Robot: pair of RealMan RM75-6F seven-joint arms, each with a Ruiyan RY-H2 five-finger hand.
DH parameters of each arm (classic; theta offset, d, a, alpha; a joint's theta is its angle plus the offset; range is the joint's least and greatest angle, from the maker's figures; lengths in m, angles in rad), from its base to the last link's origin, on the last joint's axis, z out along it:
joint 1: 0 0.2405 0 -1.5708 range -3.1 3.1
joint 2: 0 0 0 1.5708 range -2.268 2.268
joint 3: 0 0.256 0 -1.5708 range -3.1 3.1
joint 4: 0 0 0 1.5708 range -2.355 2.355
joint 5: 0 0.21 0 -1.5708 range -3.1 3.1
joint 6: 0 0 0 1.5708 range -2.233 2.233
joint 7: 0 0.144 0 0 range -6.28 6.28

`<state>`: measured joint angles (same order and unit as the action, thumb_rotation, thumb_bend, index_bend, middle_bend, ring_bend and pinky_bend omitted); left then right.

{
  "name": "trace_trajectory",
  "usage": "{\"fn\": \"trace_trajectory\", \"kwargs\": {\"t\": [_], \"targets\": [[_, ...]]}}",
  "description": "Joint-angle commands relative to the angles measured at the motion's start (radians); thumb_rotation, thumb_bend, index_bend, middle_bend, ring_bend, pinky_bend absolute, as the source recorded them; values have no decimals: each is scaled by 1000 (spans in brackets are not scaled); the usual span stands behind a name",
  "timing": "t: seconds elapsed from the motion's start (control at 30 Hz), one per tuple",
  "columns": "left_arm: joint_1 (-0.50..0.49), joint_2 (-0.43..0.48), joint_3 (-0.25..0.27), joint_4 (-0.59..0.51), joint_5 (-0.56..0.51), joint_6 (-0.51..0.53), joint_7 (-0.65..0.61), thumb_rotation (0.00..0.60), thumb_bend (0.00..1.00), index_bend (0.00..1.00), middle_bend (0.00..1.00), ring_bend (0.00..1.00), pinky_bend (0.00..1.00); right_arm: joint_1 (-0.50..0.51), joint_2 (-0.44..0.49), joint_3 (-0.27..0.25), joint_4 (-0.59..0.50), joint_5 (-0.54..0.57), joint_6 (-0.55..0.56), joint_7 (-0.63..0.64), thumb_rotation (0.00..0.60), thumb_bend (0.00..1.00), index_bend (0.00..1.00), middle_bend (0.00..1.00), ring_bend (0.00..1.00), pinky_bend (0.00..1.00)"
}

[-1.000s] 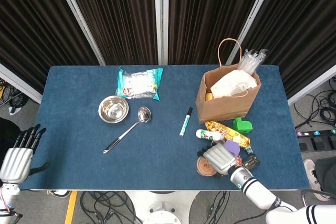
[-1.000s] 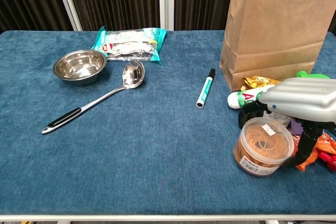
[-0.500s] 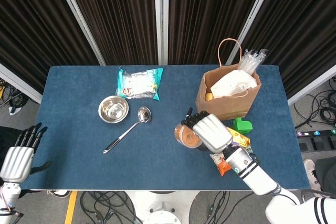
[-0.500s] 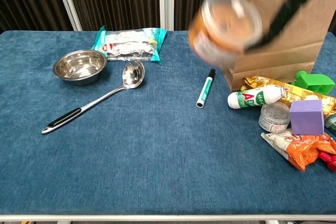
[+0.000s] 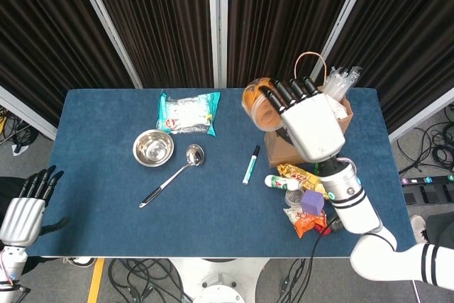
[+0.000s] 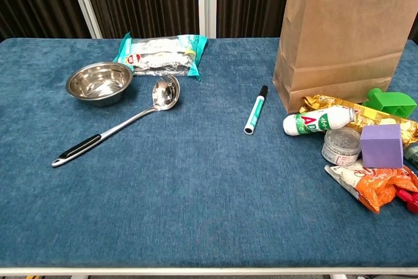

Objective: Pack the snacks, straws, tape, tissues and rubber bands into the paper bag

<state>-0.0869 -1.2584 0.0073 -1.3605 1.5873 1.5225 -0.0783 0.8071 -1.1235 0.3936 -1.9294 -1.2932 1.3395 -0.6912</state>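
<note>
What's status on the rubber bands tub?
Right hand holds rubber band tub raised beside paper bag, not in yet. Left hand open, off table. Straws and tissues occupy bag mouth.

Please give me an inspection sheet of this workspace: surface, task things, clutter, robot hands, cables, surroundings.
Surface: blue felt table, no spill seen.
Job's things: paper bag upright at the far right, straws sticking out of it; tub of rubber bands held up beside the bag; gold snack packet and orange snack packet on the table by the bag.
Clutter: steel bowl, ladle, marker, small bottle, purple cube, green block.
Robot hands: right robot hand holds the tub; left robot hand off the table edge, fingers apart, holding nothing.
Cables: on the floor.
Surroundings: dark curtains.
</note>
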Motion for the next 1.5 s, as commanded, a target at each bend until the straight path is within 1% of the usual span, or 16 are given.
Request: {"fn": "trace_trajectory", "kwargs": {"t": [0.03,0.17,0.4,0.47,0.67,0.8,0.9,0.97,1.03,1.13,1.27,1.33,1.5], "targets": [[-1,-1,1,-2,1,-1,2,600,156,66,51,0,123,-10,-39,8,122,7,56,-46,600,75,493,398,334,362],[-1,1,2,-7,2,-2,8,600,156,66,51,0,123,-19,-63,8,189,76,51,-65,600,75,493,396,334,361],[-2,0,4,-13,-1,-10,15,600,156,66,51,0,123,-17,-66,-14,227,162,-14,-104,600,75,493,394,333,357],[-3,-1,5,-13,-1,-11,16,600,156,66,51,0,123,-16,-65,-20,221,188,-28,-125,600,75,493,394,333,356],[-2,0,6,-15,0,-10,17,600,156,66,51,0,122,-10,-41,-36,156,324,-78,-214,600,75,493,392,334,355],[-2,-1,5,-15,-1,-10,17,600,156,66,51,0,123,-4,-25,-38,124,377,-95,-228,600,72,494,390,334,351],[-1,-3,5,-12,1,-7,15,600,156,66,51,0,123,-5,-6,-43,92,390,-102,-221,600,38,446,385,306,329],[-1,-4,5,-12,1,-7,13,600,155,66,51,0,123,-4,9,-42,71,403,-110,-210,600,2,390,362,269,296],[-1,-4,6,-11,1,-6,12,600,156,66,51,0,123,-5,21,-43,55,409,-111,-204,600,0,342,340,244,267],[-2,-4,5,-11,1,-7,11,600,156,66,51,0,122,-3,38,-44,37,427,-120,-190,600,0,297,315,212,229],[-2,-5,5,-11,2,-7,11,600,156,66,51,0,123,5,57,-52,19,475,-137,-194,600,0,220,268,161,181],[-3,-5,5,-12,3,-7,12,600,156,66,51,0,123,10,60,-52,16,493,-143,-188,600,0,196,246,140,162],[-3,-3,4,-14,1,-9,13,600,156,66,51,0,123,20,55,-59,25,505,-136,-175,600,0,187,229,125,148]]}}
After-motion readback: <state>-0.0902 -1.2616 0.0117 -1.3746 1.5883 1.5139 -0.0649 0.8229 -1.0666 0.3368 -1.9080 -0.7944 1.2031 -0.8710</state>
